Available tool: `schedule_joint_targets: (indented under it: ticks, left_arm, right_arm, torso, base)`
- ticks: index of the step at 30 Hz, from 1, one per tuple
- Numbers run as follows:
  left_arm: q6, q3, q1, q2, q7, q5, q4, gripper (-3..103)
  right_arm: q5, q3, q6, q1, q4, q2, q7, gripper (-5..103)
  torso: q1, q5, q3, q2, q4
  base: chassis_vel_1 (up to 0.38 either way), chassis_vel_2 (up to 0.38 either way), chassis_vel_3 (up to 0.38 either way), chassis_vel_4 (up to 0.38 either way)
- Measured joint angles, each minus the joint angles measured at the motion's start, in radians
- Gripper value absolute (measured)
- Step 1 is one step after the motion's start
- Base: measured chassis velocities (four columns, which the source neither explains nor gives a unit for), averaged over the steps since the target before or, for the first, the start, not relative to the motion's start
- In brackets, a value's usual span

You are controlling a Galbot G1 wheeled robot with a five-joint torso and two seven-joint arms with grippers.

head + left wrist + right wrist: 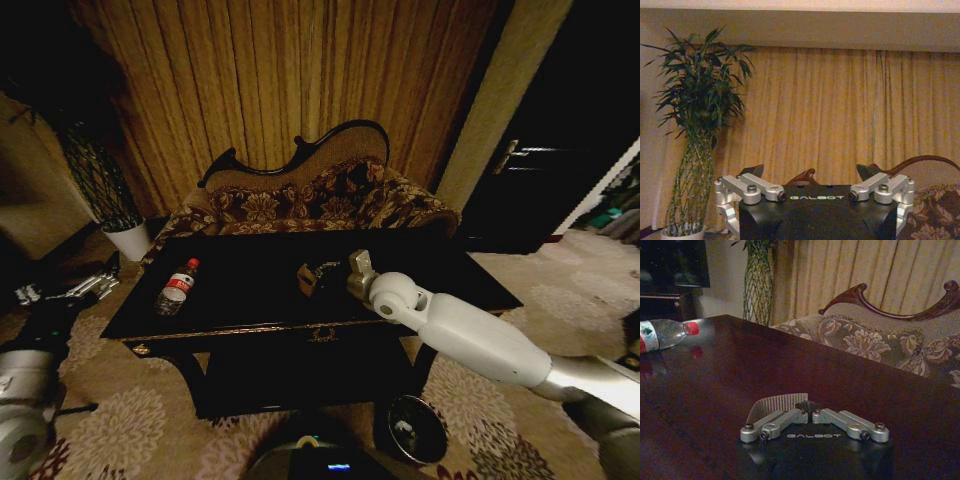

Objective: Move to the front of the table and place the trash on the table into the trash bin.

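Observation:
The black table (250, 320) stands right in front of me. A clear bottle (177, 285) with a red cap lies on its left part, also seen in the right wrist view (665, 332). My right arm reaches over the table's middle. Its gripper (322, 272) is shut on a thin piece of tan cardboard (306, 279), whose ribbed face shows at the closed fingertips (775, 402). The round dark trash bin (417, 428) stands on the carpet under my right arm, beside the table's front right leg. My left gripper (85, 288) hangs left of the table, open and empty (810, 172).
A carved-back patterned sofa (310, 200) sits close behind the table, in front of gold curtains. A tall plant in a white pot (128, 238) stands at the back left. A dark door (545, 160) is at the right. Patterned carpet surrounds the table.

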Motion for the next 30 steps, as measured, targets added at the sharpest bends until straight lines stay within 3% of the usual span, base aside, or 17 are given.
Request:
schedule_joint_targets:
  ticks: [12, 14, 16, 22, 25, 28, 30]
  left_arm:
    - [-0.002, 0.000, -0.002, 0.004, 0.000, 0.000, 0.003, 100]
    - [-0.002, 0.002, -0.003, 0.005, 0.000, 0.000, 0.004, 100]
    - [-0.002, 0.013, -0.010, 0.005, 0.000, 0.000, 0.005, 100]
    - [-0.002, 0.015, -0.012, 0.006, 0.003, 0.000, 0.012, 100]
    - [-0.009, 0.008, -0.006, 0.013, 0.010, -0.001, 0.027, 100]
    - [-0.012, 0.007, -0.006, 0.016, 0.012, -0.002, 0.034, 100]
    - [-0.014, 0.010, -0.009, 0.022, 0.017, -0.003, 0.042, 100]
  right_arm:
    - [0.035, 0.065, 0.048, -0.034, 0.016, 0.004, 0.032, 0]
    - [0.050, 0.115, 0.059, -0.045, 0.018, -0.001, 0.035, 0]
    - [0.041, 0.247, 0.086, -0.104, 0.020, -0.002, 0.036, 0]
    - [-0.003, 0.382, 0.094, -0.213, 0.017, -0.004, 0.069, 0]
    - [-0.094, 0.508, 0.095, -0.343, 0.014, -0.016, 0.071, 0]
    - [-0.128, 0.563, 0.106, -0.401, 0.012, -0.019, 0.074, 0]
    - [-0.201, 0.652, 0.160, -0.480, -0.007, -0.015, 0.092, 0]
  torso:
    - [0.000, 0.0000, 0.000, 0.000, 0.0000]
    - [0.000, -0.0001, 0.000, 0.000, 0.0001]
    - [0.000, 0.0000, 0.000, 0.000, 0.0000]
    - [0.000, -0.0001, 0.000, 0.000, 0.0002]
    - [0.000, 0.0001, 0.000, 0.000, -0.0003]
    - [0.000, 0.0003, 0.000, 0.000, -0.0005]
    - [0.000, 0.0001, 0.000, 0.000, -0.0002]
  base:
    - [0.000, 0.000, 0.000, 0.000]
    - [0.000, 0.000, 0.000, 0.000]
    - [0.000, 0.000, 0.000, 0.000]
    - [0.000, 0.000, 0.000, 0.000]
    - [0.000, 0.000, 0.000, 0.000]
    - [0.000, 0.000, 0.000, 0.000]
    - [0.000, 0.000, 0.000, 0.000]
